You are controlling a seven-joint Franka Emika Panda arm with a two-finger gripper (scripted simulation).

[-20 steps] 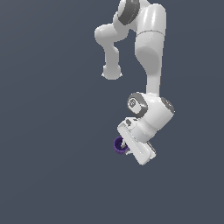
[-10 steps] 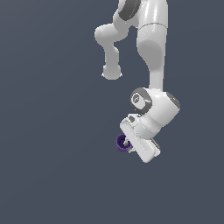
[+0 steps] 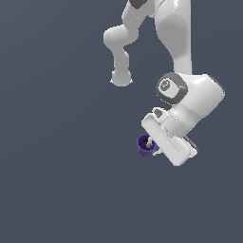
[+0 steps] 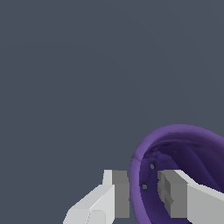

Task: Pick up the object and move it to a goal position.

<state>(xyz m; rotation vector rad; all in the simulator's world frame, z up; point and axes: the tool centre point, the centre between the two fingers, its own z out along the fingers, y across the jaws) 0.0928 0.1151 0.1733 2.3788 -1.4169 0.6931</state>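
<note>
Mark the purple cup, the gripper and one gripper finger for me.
purple cup (image 3: 143,144), exterior view, on its outer wall.
gripper (image 4: 143,199), wrist view, midway between the fingertips, on the cup wall pinched between them.
finger (image 4: 114,199), wrist view, on the finger outside the cup.

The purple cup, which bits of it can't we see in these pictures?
- Exterior view: the white gripper covers one side of the purple cup; the cup is too small for detail.
- Wrist view: the picture's edge cuts off much of the cup, and one finger inside hides part of its inner wall.
</note>
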